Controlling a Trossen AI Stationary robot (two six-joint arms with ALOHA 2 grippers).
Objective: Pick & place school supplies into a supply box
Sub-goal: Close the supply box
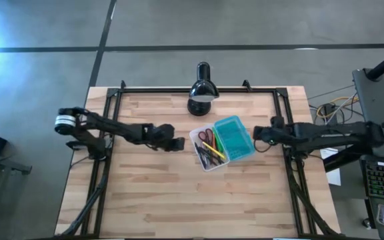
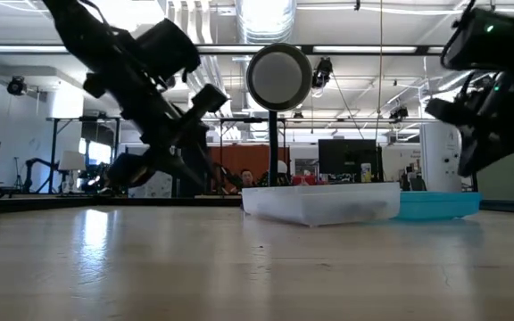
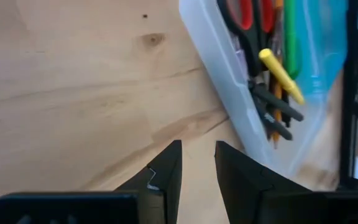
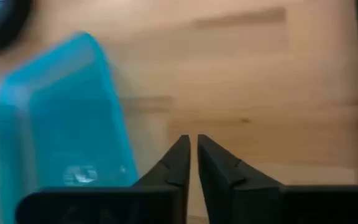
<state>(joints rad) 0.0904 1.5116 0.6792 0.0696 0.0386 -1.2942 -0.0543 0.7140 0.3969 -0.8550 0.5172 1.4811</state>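
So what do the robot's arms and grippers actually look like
Both arms are slim, black and jointed. The left arm has a silver-white ring near its base; the right arm is all dark. Each ends in two black wedge-shaped fingers tapering to narrow tips: the left gripper has a small pale mark on one finger's outer slope, the right gripper looks plain.
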